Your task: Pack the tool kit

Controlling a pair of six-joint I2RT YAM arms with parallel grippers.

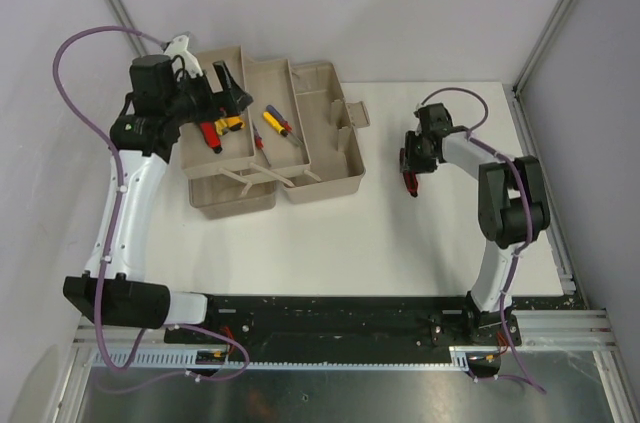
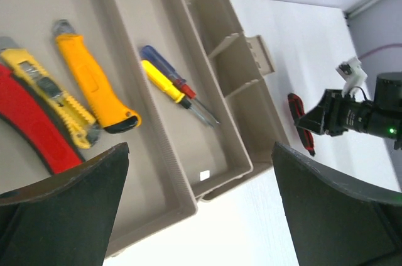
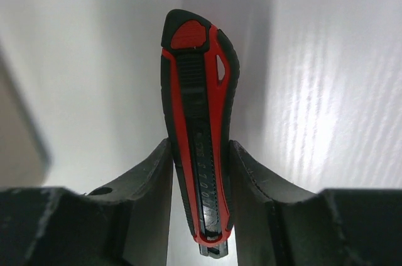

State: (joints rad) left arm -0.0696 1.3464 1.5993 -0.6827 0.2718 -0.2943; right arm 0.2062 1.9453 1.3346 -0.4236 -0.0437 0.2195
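Note:
The beige toolbox (image 1: 335,178) stands open at the back left, its trays spread out. In the trays lie a yellow cutter (image 2: 94,83), a slim yellow cutter (image 2: 41,90), a red handle (image 2: 31,131), and a blue (image 2: 164,69) and a yellow screwdriver (image 2: 164,87). My left gripper (image 1: 232,88) hovers open and empty over the left tray; it also shows in the left wrist view (image 2: 201,209). My right gripper (image 1: 410,161) is to the right of the box, shut on a red and black cutter (image 3: 201,121), low over the white table. No lid shows.
The toolbox's right compartment (image 1: 320,113) holds dividers and a latch tab (image 1: 357,115). White table (image 1: 400,243) spreads in front of and to the right of the box. Grey walls and metal frame rails (image 1: 545,33) close in the back and sides.

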